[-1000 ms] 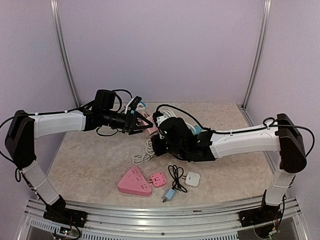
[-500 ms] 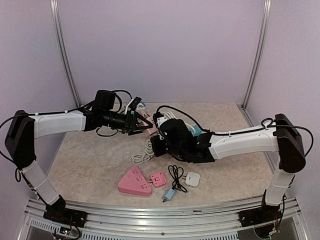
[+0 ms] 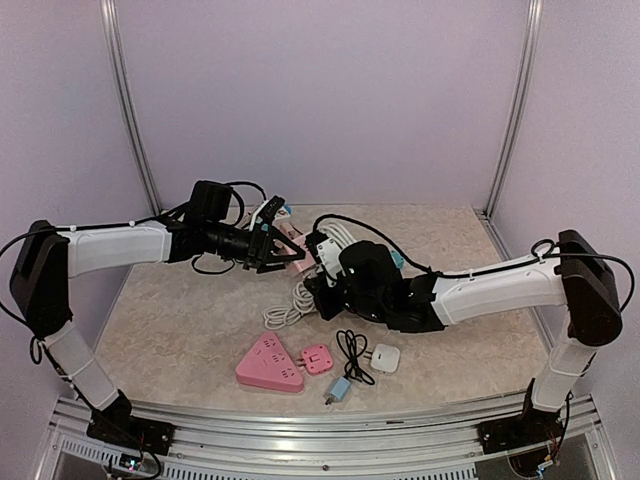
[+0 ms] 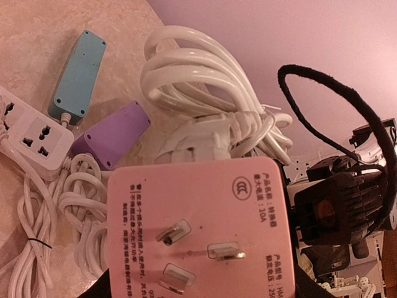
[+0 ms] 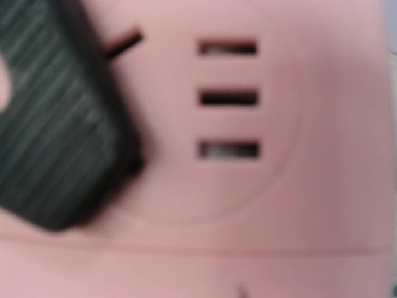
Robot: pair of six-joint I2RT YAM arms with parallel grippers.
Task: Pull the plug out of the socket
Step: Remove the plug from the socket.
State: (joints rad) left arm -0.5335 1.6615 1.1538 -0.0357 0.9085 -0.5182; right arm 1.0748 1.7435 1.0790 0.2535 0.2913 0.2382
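My left gripper (image 3: 285,252) is shut on a pink socket block (image 3: 297,250), held above the table's back middle. In the left wrist view the block (image 4: 198,223) fills the lower frame, its three metal prongs facing the camera. A white plug (image 4: 201,133) with a thick white cable sits at the block's far edge; it also shows from above, the plug (image 3: 320,243). My right gripper (image 3: 318,270) is right beside the block. Its wrist view shows only a blurred pink face (image 5: 260,186) with three slots and a black shape at the left. Its fingers are hidden.
A pink triangular power strip (image 3: 268,362), a small pink adapter (image 3: 316,357), a black cable (image 3: 352,350), a white charger (image 3: 385,357) and a blue plug (image 3: 340,390) lie near the front. A teal strip (image 4: 77,77), a purple block (image 4: 111,133) and white cable coils (image 3: 290,305) lie under the grippers.
The right arm has shifted a little to the right and toward the near edge. The left arm and the pink block have stayed put.
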